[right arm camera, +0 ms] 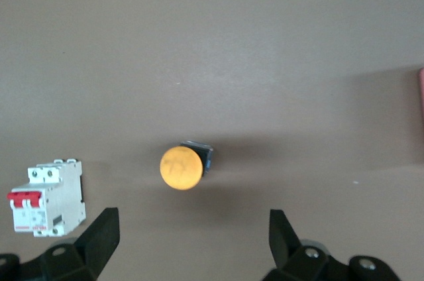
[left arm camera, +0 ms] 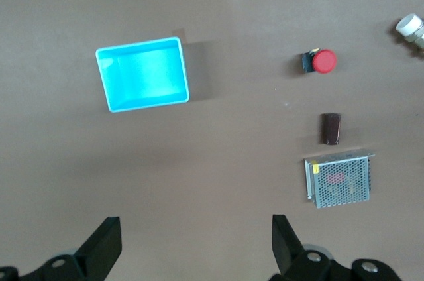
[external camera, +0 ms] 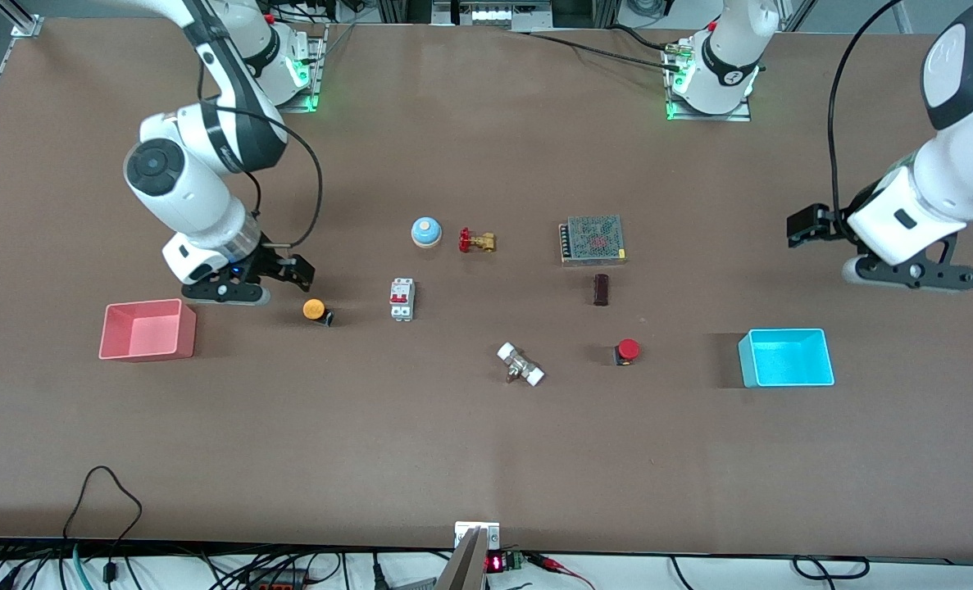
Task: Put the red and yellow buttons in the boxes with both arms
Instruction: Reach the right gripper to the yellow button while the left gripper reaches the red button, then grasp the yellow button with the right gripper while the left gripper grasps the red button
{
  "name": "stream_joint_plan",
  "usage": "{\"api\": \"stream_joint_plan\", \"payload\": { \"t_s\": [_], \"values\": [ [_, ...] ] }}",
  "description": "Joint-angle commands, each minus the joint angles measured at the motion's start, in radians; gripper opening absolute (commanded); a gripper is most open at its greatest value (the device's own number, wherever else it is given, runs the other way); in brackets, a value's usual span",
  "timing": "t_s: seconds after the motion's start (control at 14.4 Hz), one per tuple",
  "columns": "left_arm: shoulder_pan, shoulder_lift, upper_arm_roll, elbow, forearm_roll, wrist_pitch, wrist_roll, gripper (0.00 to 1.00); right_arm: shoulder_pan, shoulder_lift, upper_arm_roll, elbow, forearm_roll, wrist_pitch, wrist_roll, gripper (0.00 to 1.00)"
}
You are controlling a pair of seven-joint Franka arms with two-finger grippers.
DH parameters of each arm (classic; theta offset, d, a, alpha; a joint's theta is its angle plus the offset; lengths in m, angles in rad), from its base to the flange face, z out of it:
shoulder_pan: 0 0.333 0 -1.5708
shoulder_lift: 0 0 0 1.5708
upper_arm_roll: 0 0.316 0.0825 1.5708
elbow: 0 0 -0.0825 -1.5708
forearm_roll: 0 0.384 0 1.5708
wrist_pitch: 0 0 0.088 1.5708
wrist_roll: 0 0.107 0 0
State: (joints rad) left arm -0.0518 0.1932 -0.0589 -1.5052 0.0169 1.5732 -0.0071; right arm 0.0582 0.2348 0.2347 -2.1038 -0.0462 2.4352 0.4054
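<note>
Yellow button (external camera: 313, 309), red button (external camera: 628, 350), pink box (external camera: 148, 330), cyan box (external camera: 786, 358).

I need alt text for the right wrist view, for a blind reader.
The yellow button lies on the brown table, ahead of the open fingers of the right gripper above it. A white circuit breaker lies beside it.
</note>
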Motion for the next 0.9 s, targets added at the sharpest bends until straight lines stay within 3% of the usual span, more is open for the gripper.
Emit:
{"api": "stream_joint_plan", "payload": {
  "t_s": [0.0,0.55,0.83],
  "values": [
    [-0.074,0.118,0.004,0.114,-0.018,-0.035,-0.032,1.0,0.023,0.082,-0.012,0.08,0.005,0.019,0.052,1.0],
    [-0.184,0.307,0.004,0.096,-0.017,0.29,-0.324,1.0,0.046,0.205,-0.018,0.119,-0.112,0.057,0.056,1.0],
    [-0.192,0.38,0.002,0.07,-0.017,0.44,-0.358,1.0,0.048,0.222,-0.017,0.116,-0.115,0.058,0.049,1.0]
  ]
}}
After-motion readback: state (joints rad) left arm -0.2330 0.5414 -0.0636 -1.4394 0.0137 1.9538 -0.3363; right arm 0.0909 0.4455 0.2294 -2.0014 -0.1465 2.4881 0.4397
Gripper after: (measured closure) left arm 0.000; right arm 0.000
